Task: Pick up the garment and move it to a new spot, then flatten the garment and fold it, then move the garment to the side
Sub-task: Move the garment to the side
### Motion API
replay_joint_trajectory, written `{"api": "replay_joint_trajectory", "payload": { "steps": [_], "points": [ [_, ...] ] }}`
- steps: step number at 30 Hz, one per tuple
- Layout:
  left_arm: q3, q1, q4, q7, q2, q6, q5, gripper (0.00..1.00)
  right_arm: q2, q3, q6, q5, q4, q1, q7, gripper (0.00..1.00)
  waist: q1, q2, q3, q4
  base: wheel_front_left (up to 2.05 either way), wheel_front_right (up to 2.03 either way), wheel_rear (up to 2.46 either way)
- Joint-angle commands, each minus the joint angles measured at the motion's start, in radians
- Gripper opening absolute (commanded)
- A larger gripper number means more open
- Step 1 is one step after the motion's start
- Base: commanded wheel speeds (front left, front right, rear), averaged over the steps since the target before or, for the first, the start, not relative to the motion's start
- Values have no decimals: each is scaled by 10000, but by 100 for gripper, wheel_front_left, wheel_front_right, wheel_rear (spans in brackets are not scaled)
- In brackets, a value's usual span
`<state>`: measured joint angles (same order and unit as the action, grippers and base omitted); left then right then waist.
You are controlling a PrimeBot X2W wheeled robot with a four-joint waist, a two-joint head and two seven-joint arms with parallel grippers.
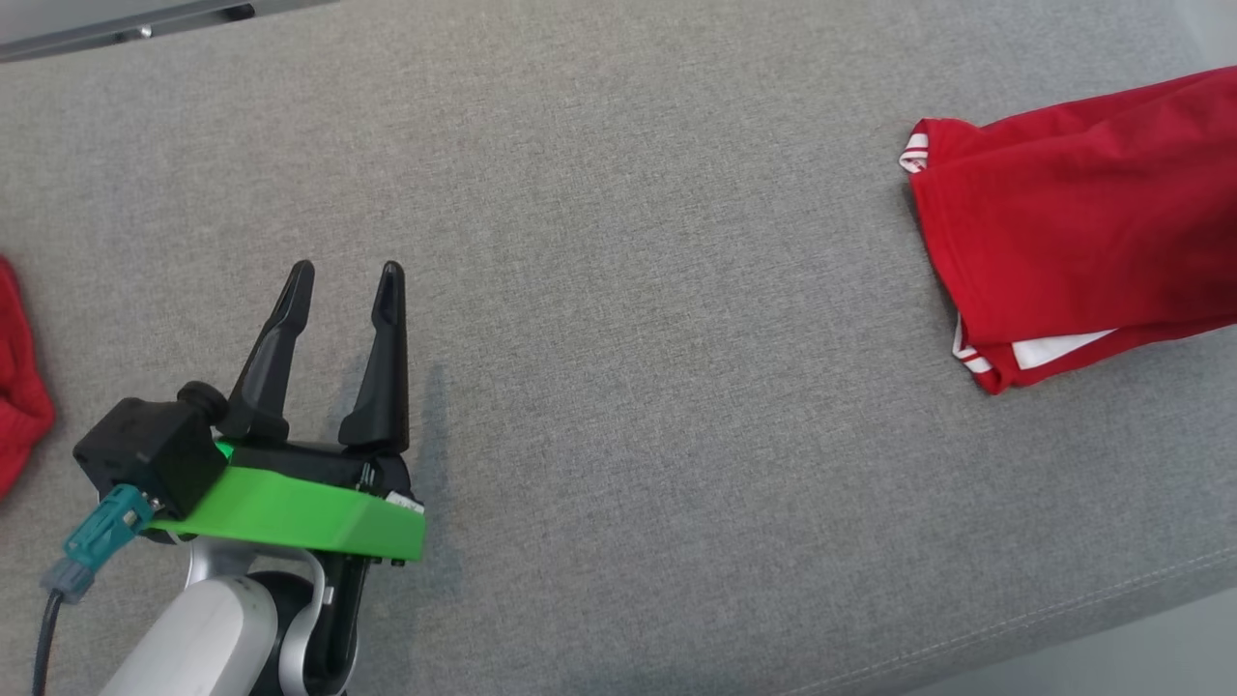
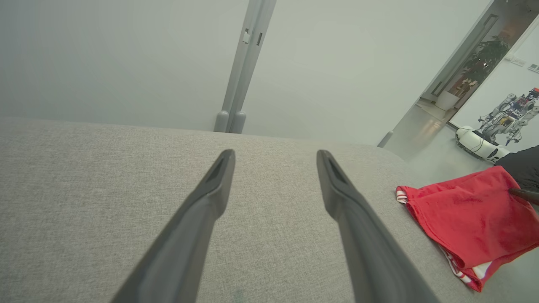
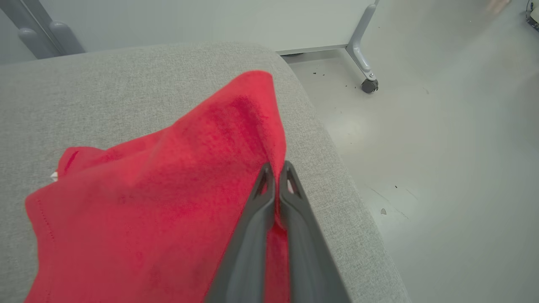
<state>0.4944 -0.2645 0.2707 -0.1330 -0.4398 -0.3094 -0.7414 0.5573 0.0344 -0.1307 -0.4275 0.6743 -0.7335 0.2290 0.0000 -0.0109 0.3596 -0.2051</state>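
The garment (image 1: 1082, 232) is red with white trim, folded, and lies at the right end of the grey padded surface (image 1: 628, 290). The left wrist view has the garment (image 2: 471, 219) at its right edge. My right gripper (image 3: 277, 168) is shut on the garment's (image 3: 160, 185) right edge, pinching a lifted fold near the surface's rim. My left gripper (image 1: 346, 275) hovers open at the lower left of the head view, far from the garment, with nothing between its fingers (image 2: 219, 176).
Another red cloth (image 1: 14, 387) pokes in at the left edge of the head view. The padded surface's right rim (image 3: 332, 160) drops to a pale floor, where a wheeled frame leg (image 3: 366, 80) stands. A white robot (image 2: 497, 126) stands far off.
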Motion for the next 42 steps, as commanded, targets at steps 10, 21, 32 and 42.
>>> {"api": "replay_joint_trajectory", "payload": {
  "steps": [10, 21, 32, 42],
  "points": [
    [-17, -210, 460, 278, -336, -278, 275, 100, -326, -815, -1, 1739, 2120, -1162, -1440, 100, 0, 109, 715, 293, 0, 0, 0],
    [-42, -108, 282, 204, -258, -288, 113, 100, -871, -51, -1, 1872, 2940, -1531, -2442, 100, 0, 109, 376, 248, 0, 0, 0],
    [-332, -353, -1066, -471, 166, 140, -351, 100, -1107, 1393, 0, 847, 1873, -1357, -3038, 100, 0, 109, -630, 390, 0, 0, 0],
    [-602, -529, -3495, -1253, 793, 449, 228, 100, -1736, 1722, -1, 437, 284, -480, -3488, 100, 0, 109, -1796, 944, 0, 0, 0]
  ]
}}
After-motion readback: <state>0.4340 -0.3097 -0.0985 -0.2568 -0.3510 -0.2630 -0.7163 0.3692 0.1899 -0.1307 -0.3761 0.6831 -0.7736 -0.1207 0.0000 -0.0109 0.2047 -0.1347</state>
